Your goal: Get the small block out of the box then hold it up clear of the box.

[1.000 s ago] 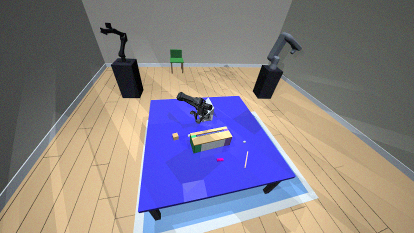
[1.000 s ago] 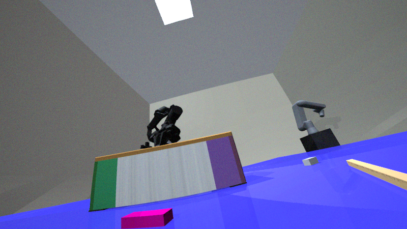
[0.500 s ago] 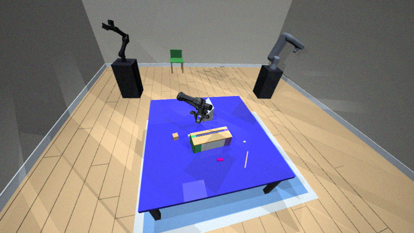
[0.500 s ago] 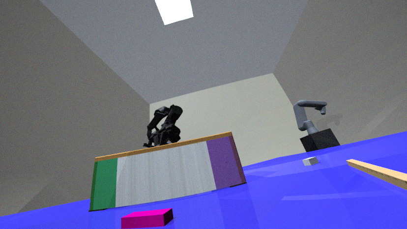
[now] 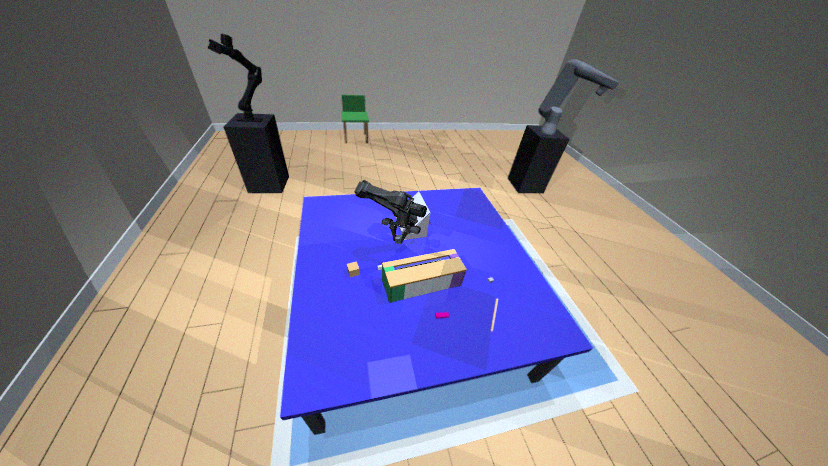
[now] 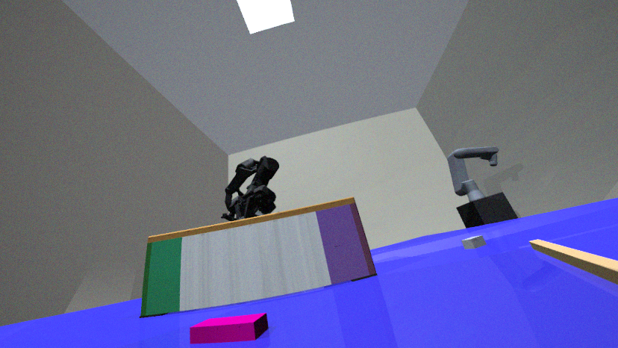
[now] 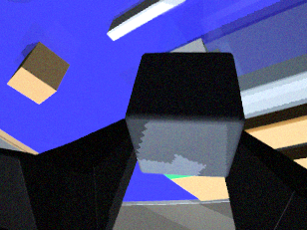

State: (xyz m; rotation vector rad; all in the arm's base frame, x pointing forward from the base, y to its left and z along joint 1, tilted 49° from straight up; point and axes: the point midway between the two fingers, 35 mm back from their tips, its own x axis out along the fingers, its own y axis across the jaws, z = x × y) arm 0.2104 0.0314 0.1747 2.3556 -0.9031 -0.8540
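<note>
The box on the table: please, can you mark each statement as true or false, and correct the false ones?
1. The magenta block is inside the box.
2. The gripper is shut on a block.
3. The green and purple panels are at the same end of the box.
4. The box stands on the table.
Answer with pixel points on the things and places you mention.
1. The magenta block (image 5: pixel 442 315) (image 6: pixel 225 330) is inside the box (image 5: pixel 425 273) (image 6: pixel 254 259) (image 7: pixel 279 133). False: it lies on the table (image 5: pixel 347 335) (image 6: pixel 432 311) (image 7: pixel 95 99), outside the box.
2. The gripper (image 5: pixel 400 233) (image 6: pixel 229 216) (image 7: pixel 182 129) is shut on a block (image 7: pixel 184 89). True.
3. The green panel (image 5: pixel 396 293) (image 6: pixel 164 276) and purple panel (image 5: pixel 457 280) (image 6: pixel 345 244) are at the same end. False: they are at opposite ends.
4. The box stands on the table. True.
</note>
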